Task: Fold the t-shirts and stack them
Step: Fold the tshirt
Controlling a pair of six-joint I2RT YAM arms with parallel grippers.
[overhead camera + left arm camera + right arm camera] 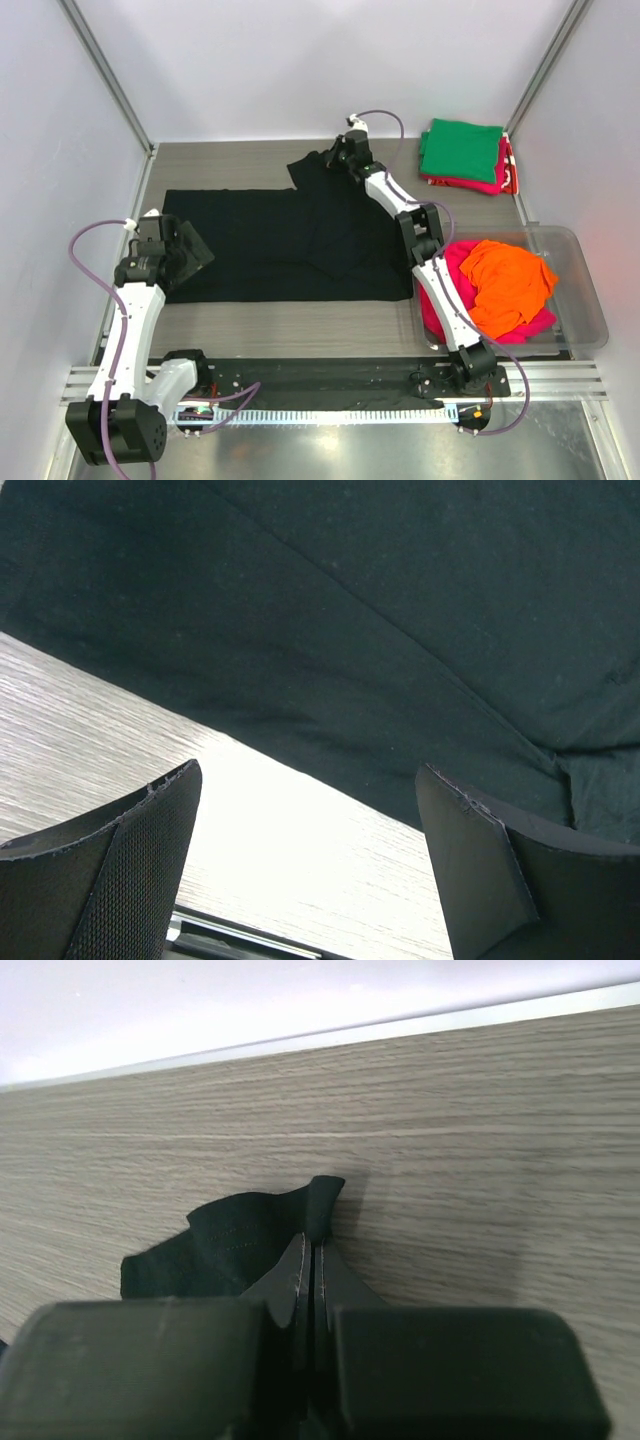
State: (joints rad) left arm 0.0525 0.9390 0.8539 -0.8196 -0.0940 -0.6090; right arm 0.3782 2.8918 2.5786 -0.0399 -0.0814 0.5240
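A black t-shirt [285, 240] lies spread flat on the wooden table. My right gripper [335, 158] is at its far edge, shut on a fold of the black cloth [318, 1205] at a sleeve, low over the table. My left gripper [190, 255] is open at the shirt's near left corner; in the left wrist view the black cloth [380, 630] lies ahead of the gripper [310, 850], with bare table between the fingers. A folded green t-shirt [460, 150] rests on a folded pink-red one [470, 183] at the far right.
A clear plastic bin [580, 300] at the right holds an orange t-shirt [508, 285] on a magenta one [440, 300]. White walls close the back and sides. A metal rail [330, 385] runs along the near edge.
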